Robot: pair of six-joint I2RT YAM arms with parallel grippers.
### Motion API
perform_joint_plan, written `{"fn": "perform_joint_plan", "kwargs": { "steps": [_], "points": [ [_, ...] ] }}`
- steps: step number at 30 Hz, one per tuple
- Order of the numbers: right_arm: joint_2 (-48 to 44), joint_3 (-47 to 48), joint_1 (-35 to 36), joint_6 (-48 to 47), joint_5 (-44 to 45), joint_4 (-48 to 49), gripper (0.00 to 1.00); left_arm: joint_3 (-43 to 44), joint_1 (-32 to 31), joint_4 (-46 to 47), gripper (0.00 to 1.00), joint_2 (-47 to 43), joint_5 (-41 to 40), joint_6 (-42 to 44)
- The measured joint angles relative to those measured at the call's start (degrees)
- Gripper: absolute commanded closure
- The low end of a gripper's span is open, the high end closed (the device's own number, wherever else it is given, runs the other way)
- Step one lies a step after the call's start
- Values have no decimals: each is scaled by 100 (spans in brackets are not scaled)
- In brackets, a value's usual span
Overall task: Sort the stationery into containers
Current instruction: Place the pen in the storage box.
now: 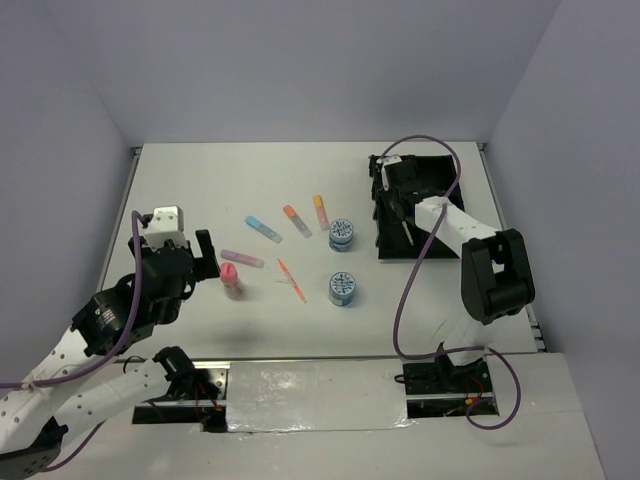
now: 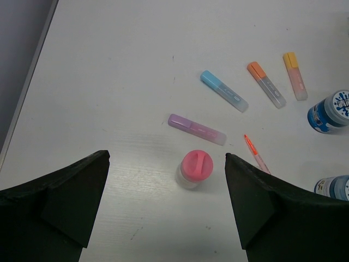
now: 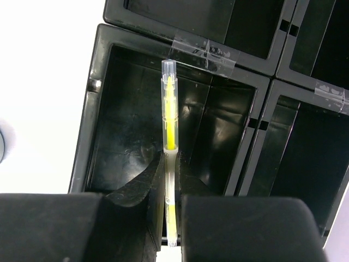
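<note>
My right gripper (image 3: 170,159) is shut on a thin yellow pen (image 3: 170,117) and holds it over the near-left compartment of the black tray (image 3: 94,117); in the top view it (image 1: 397,200) is over the tray (image 1: 445,175). My left gripper (image 2: 166,158) is open and empty, above the table just short of the upright pink bottle (image 2: 195,166); in the top view it (image 1: 207,255) is left of the bottle (image 1: 231,278). Purple (image 2: 196,129), blue (image 2: 223,91), orange (image 2: 266,84) and yellow-orange (image 2: 294,75) highlighters lie beyond.
A thin orange pen (image 1: 291,280) lies right of the bottle. Two blue-white tubs (image 1: 341,234) (image 1: 343,288) stand between the highlighters and the tray. Grey walls close the left, back and right sides of the table (image 1: 200,190).
</note>
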Motion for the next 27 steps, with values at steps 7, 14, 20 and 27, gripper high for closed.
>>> {"fn": "perform_joint_plan", "kwargs": {
  "steps": [7,14,20,27],
  "points": [
    [83,-2,0,-9,-44,11,86,-4,4,4,1,0,39,4],
    [175,-2,0,-4,-107,9,80,-48,15,39,1,0,63,11],
    [229,-2,0,0,-133,7,74,-87,15,39,1,-7,92,20],
    [317,11,0,55,-151,-35,72,-87,15,42,1,-7,94,26]
  ]
}}
